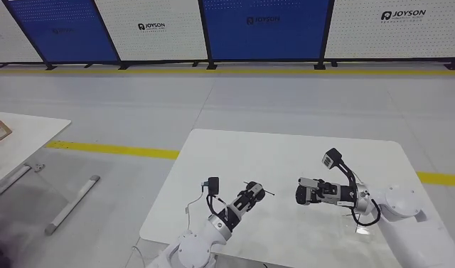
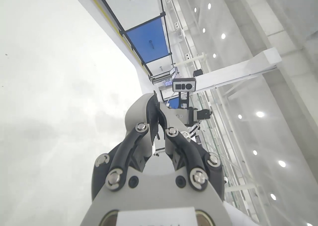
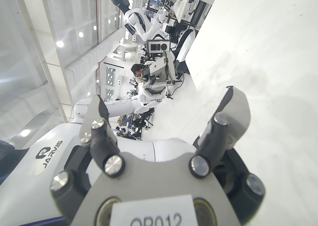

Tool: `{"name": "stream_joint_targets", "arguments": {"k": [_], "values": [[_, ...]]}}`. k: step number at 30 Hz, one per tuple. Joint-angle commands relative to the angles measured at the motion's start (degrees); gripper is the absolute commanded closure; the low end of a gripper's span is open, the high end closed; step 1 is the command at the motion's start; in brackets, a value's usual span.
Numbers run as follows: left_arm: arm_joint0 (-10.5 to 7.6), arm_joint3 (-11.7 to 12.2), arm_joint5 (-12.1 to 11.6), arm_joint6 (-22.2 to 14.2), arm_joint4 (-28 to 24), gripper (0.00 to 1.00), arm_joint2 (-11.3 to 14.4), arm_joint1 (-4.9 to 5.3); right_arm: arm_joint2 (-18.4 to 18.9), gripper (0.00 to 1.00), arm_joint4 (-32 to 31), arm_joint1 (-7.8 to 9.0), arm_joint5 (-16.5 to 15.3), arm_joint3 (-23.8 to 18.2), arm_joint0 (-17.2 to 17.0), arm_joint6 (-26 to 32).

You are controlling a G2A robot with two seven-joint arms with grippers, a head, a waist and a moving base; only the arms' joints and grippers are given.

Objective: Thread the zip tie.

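Left pincer (image 1: 256,193) is clamping the thin zip tie (image 1: 246,184) above the worktop (image 1: 284,151); right pincer (image 1: 299,195) is hovering open nearby. A loosely pinched tie could be twisting aside, missing its head.

White table (image 1: 284,154) on a grey floor (image 1: 213,97), yellow floor line (image 1: 106,149) beside it, blue and white wall panels (image 1: 284,33) behind.

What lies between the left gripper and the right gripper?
Nothing: top view shows bare table between left gripper, holding the zip tie, and right gripper.
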Motion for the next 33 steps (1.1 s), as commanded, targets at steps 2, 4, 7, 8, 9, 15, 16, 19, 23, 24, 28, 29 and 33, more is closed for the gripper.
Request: {"name": "stream_joint_targets", "arguments": {"k": [2,4,7,8,9,15,16,19,23,24,28,29,33], "values": [[-1.52,1.47,0.84,1.07,-0.94,1.0,0.61,-0.4,0.0,0.0,0.0,0.0,0.0,0.0,0.0,0.0],[-1.52,1.47,0.84,1.07,-0.94,1.0,0.61,-0.4,0.0,0.0,0.0,0.0,0.0,0.0,0.0,0.0],[-1.52,1.47,0.84,1.07,-0.94,1.0,0.61,-0.4,0.0,0.0,0.0,0.0,0.0,0.0,0.0,0.0],[-1.52,1.47,0.84,1.07,-0.94,1.0,0.61,-0.4,0.0,0.0,0.0,0.0,0.0,0.0,0.0,0.0],[-1.52,1.47,0.84,1.07,-0.94,1.0,0.61,-0.4,0.0,0.0,0.0,0.0,0.0,0.0,0.0,0.0],[-1.52,1.47,0.84,1.07,-0.94,1.0,0.61,-0.4,1.4,0.0,-2.26,0.63,1.73,-1.61,0.22,1.5],[-1.52,1.47,0.84,1.07,-0.94,1.0,0.61,-0.4,1.99,0.0,-4.4,0.93,1.87,-1.97,0.42,1.26],[-1.52,1.47,0.84,1.07,-0.94,1.0,0.61,-0.4,3.51,0.0,-10.09,1.94,3.77,-3.32,0.85,3.51],[-1.52,1.47,0.84,1.07,-0.94,1.0,0.61,-0.4,5.09,0.0,-20.36,3.21,6.87,-5.57,0.97,2.27],[-1.52,1.47,0.84,1.07,-0.94,1.0,0.61,-0.4,5.46,0.0,-22.63,3.47,7.66,-6.28,0.78,1.46],[-1.52,1.47,0.84,1.07,-0.94,1.0,0.61,-0.4,6.08,0.0,-34.15,4.43,11.49,-11.04,-1.47,-4.5],[-1.52,1.47,0.84,1.07,-0.94,1.0,0.61,-0.4,6.42,0.0,-35.95,4.55,12.43,-12.26,-2.28,-7.03],[-1.52,1.47,0.84,1.07,-0.94,1.0,0.61,-0.4,6.42,0.0,-35.95,4.55,12.43,-12.26,-2.28,-7.03]]}}
